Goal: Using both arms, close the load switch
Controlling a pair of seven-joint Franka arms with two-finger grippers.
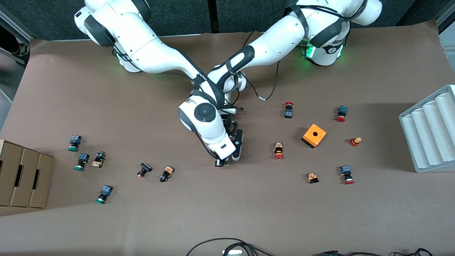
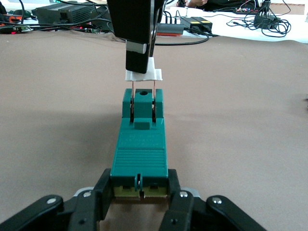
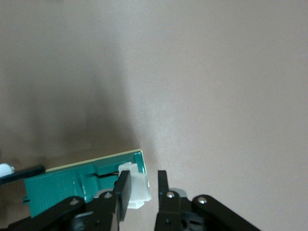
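Load switch [image 2: 140,149]: green body held tilted in the left gripper near mid-table, mostly hidden in the front view under the right arm's wrist. White piece [image 2: 143,75] at one end stands raised above the body on two thin metal strips, so the switch reads as not yet closed.

Left gripper [image 2: 139,192]: fingers clamp the body's end away from the white piece, one on each side, narrow and in contact. Acts as the anchor.

Right gripper [image 3: 139,192]: down at the white-piece end, fingers part open at the white piece [image 3: 136,190], at 12 o'clock from the left gripper in the left wrist view.

Surroundings: orange box [image 1: 314,135] at about 3 o'clock from the switch in the front view, well apart; small push buttons scattered, e.g. one [image 1: 278,150] also toward 3 o'clock. None in the way.

Risks, as judged:
- Off-axis push by the right gripper could bend the metal strips or jam the white piece.
- White piece could slip from the fingers.
- If the left grip is weak, the body may slide or tip.
- The two wrists crowd together; a collision is possible.
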